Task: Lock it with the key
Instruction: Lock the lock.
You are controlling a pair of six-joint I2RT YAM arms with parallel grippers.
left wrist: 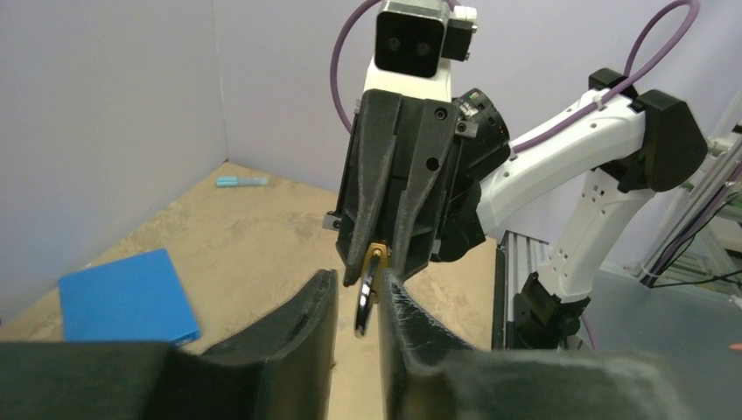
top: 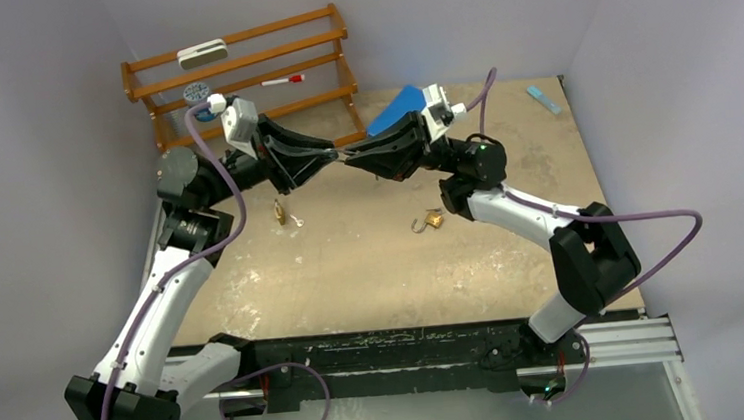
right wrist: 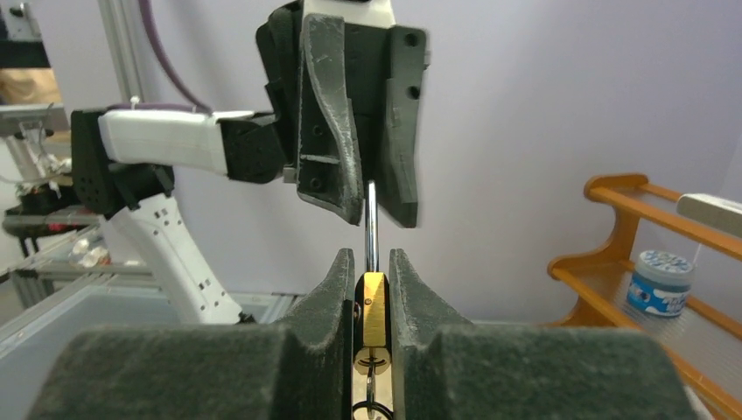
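Note:
My right gripper (right wrist: pixel 372 262) is shut on a brass padlock (right wrist: pixel 373 308) and holds it in the air over the table's middle. A key with a ring (right wrist: pixel 373 385) sits in the lock's underside. The steel shackle (right wrist: pixel 371 223) points at my left gripper (left wrist: pixel 359 297). The left jaws stand a little apart around the shackle (left wrist: pixel 365 308), which lies against the right-hand finger (left wrist: pixel 411 337). In the top view the two grippers meet tip to tip, the left one (top: pixel 335 154) and the right one (top: pixel 353 158).
Two more brass padlocks lie on the table (top: pixel 278 214) (top: pixel 433 220). A blue pad (top: pixel 400 107) lies behind the grippers. A wooden rack (top: pixel 237 70) with small items stands at the back left. A light blue strip (top: pixel 543 98) lies at the back right.

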